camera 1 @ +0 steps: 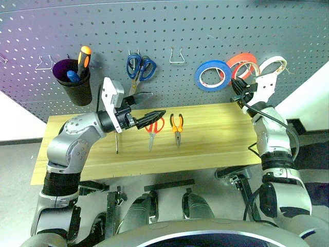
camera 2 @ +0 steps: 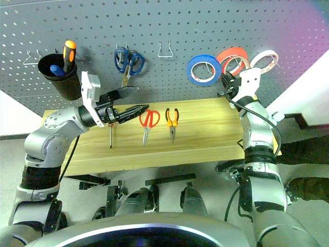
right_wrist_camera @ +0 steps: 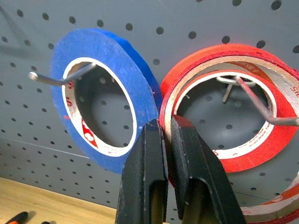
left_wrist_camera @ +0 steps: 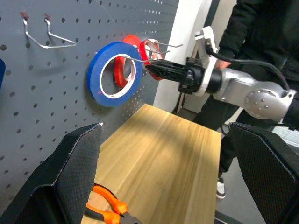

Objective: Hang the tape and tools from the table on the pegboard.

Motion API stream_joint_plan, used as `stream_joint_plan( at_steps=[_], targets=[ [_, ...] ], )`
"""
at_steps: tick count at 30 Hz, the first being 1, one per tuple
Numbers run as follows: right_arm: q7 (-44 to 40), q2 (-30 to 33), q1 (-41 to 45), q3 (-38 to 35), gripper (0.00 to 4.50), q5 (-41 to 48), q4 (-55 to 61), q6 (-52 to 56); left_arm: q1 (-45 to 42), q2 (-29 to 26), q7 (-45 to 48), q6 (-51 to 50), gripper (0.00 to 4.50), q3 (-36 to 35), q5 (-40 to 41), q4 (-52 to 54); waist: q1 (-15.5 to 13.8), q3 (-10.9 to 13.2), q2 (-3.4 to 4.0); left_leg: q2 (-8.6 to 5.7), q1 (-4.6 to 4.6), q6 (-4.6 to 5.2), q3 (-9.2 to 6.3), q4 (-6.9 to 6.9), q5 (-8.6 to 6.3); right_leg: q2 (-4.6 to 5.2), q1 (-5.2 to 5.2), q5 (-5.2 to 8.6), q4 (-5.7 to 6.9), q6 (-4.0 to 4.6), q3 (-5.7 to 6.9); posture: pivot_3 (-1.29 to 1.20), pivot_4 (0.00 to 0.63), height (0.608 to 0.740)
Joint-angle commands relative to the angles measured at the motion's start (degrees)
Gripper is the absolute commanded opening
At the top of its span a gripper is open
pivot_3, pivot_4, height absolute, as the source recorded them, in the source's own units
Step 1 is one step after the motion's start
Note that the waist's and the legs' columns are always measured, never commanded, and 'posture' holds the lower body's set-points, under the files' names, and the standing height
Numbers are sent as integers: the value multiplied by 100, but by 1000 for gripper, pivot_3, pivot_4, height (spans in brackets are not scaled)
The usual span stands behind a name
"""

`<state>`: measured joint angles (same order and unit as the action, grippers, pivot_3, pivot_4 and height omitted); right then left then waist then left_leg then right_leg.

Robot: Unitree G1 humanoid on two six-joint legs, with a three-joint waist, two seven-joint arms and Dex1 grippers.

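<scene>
the right gripper point(right_wrist_camera: 164, 128) is up at the pegboard point(camera 1: 169, 25), its two black fingers pinched together on the lower left rim of the red tape point(right_wrist_camera: 224, 105). the ring is already threaded over a wire hook point(right_wrist_camera: 261, 105) that passes through its hole just above and beyond the fingertips, with the blue roll point(right_wrist_camera: 98, 93) hanging just to the other side of them. the step in hand looks like seating the tape and letting go. to do it well, let the ring settle until its inner edge rests on the hook, then part the fingers only a little and draw straight back (a sideways pull could drag the ring off the hook's end or knock the blue roll).

the left gripper point(camera 1: 145, 112) hovers over the table point(camera 1: 216, 134) with its fingers spread wide and nothing between them. just below and beyond its fingertips lie the red scissors point(camera 1: 153, 128), with the pliers point(camera 1: 177, 125) a little further along and the screwdriver point(camera 1: 117, 144) back under the wrist, all not yet hung.
</scene>
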<state>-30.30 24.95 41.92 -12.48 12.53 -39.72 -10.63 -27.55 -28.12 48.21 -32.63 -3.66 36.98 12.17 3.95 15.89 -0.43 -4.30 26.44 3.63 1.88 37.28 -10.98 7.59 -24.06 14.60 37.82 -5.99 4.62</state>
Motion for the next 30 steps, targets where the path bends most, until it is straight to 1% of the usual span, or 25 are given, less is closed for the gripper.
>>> stream_joint_plan(
  at_steps=[1, 4, 5, 6, 7, 12, 16, 17, 20, 24, 30],
  targets=[
    [-146, 104, 258, -60, 41, 21, -243, -259, 44, -63, -49, -75, 4500, -154, 166, 292, 0, 0, 0, 0, 0, 0, 0, 0, 0, 0, 0, 0, 0, 0, 0, -155, 224, 723],
    [-285, 71, 320, -122, 41, 132, -415, -279, 80, -83, -50, -157, 4500, -179, 244, 326, 0, 0, 0, 0, 0, 0, 0, 0, 0, 0, 0, 0, 0, 0, 0, -155, 223, 723],
    [-299, 74, 333, -124, 602, 124, -459, -306, 85, -87, -51, -177, 4500, -189, 276, 331, 1, 0, 0, 0, 0, 0, 0, 0, 0, 0, 0, 0, 0, 0, 0, -156, 223, 723],
    [-257, 104, 332, -86, 806, 34, -483, -376, 90, -88, -56, -188, 4500, -201, 292, 335, 2, 0, 0, 0, 0, 0, 0, 0, 0, 0, 0, 0, 0, 0, 0, -154, 222, 723],
    [-238, 119, 335, -88, 1119, 9, -495, -406, 94, -93, -56, -196, 4500, -207, 303, 341, 1, 0, 0, 0, -1, 0, 0, 0, 0, 0, 0, 0, 0, 0, 0, -154, 222, 723],
    [-233, 170, 349, -155, 2851, 53, -539, -414, 107, -123, -65, -203, 4500, -210, 342, 349, -2, 0, 0, 0, -1, -1, 0, 0, -1, 0, 0, 0, 0, 0, 0, -157, 221, 723],
    [-218, 187, 220, -123, 4235, 44, -301, -369, 89, -128, -57, -210, 4500, -188, 363, 338, 1, 0, 0, 0, -1, -1, 0, 0, -1, 0, 0, 0, 0, 0, 0, -165, 225, 723],
    [-214, 181, 169, -135, 4478, 74, -218, -321, 93, -134, -51, -209, 4500, -187, 361, 334, 2, 0, 0, 0, -1, -1, 0, 0, -1, 0, 0, 0, 0, 0, 0, -165, 226, 723],
    [-192, 167, -14, -142, 4478, 116, 39, -205, 107, -132, -49, -201, 4500, -185, 360, 328, -2, 0, 0, 0, -1, -1, 0, -1, -1, 0, -1, 0, 0, 0, -1, -166, 227, 723],
    [-123, 93, -472, -170, 4478, 292, 881, 210, 152, -126, -67, -198, 4500, -198, 373, 347, -10, 0, 0, 0, 0, -1, 0, 0, -1, 2, 0, 0, 0, 0, -1, -168, 232, 723],
    [-109, -132, -1612, 32, 4478, 779, 2799, 1434, 276, -173, -58, -186, 4500, -229, 372, 395, -6, 0, 0, 2, -1, -2, -2, -3, -2, 2, -4, 0, 0, 0, -5, -177, 239, 723]
  ],
)
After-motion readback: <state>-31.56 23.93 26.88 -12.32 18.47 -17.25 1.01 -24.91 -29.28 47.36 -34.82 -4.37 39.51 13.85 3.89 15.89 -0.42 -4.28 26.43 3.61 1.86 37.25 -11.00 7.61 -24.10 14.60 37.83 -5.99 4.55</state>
